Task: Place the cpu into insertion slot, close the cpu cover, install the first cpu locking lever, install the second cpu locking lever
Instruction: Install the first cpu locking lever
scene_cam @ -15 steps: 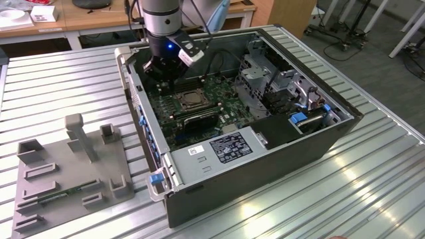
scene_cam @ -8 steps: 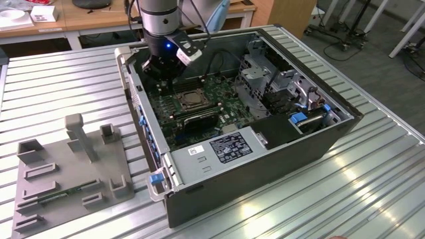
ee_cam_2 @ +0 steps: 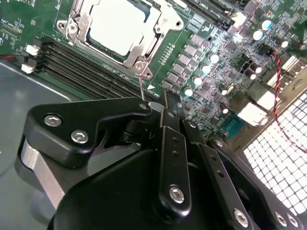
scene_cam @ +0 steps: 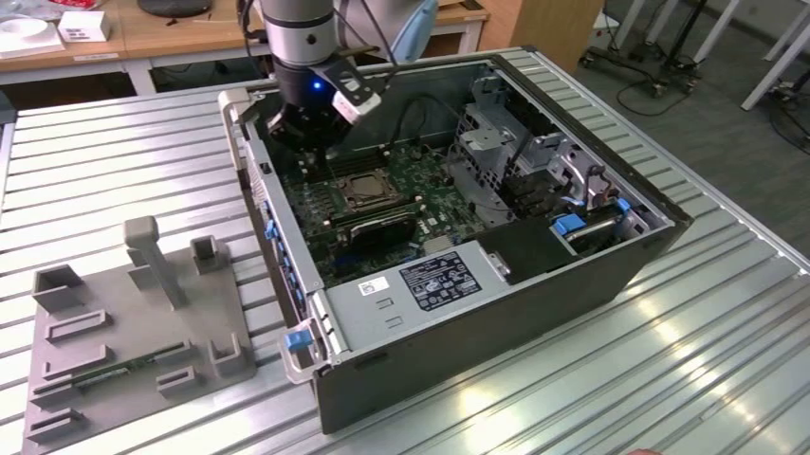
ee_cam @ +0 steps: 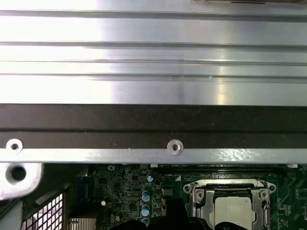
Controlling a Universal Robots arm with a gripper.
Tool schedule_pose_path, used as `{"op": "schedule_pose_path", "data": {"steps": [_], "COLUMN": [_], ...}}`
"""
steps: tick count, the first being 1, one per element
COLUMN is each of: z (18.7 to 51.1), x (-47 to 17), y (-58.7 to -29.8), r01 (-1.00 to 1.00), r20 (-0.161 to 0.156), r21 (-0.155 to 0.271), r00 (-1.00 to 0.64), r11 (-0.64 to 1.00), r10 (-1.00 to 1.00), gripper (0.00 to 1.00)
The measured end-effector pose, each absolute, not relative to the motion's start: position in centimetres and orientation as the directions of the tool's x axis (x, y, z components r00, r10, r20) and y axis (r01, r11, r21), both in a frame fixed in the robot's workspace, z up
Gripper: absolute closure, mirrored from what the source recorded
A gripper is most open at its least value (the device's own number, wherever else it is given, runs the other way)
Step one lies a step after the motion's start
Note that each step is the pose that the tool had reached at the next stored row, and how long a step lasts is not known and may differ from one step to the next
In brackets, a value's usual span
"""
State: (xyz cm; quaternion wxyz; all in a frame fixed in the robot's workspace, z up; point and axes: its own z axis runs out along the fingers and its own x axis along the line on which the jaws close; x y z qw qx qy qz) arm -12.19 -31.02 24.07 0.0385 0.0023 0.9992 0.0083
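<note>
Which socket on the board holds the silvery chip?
The square metal-framed socket holds the chip; the long black slots beside it are narrow.

No text can be read for certain. In the exterior view, a black label (scene_cam: 439, 278) with fine white print lies on top of the grey power supply box (scene_cam: 405, 318). A small white sticker (scene_cam: 376, 286) sits just beside that label on the same box, and the marks on both are too small to make out. In the second wrist view, the green motherboard (ee_cam_2: 201, 36) carries tiny white lettering, which is also illegible.
</note>
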Motion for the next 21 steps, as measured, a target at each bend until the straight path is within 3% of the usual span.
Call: {"op": "schedule_pose_path", "data": {"steps": [21], "z": [24.32], "x": [-12.25], "y": [-30.57], "r01": [0.014], "r20": [-0.077], "r21": [0.02], "r00": [-0.997], "r11": [1.0], "r10": [0.015], "gripper": [0.89]}}
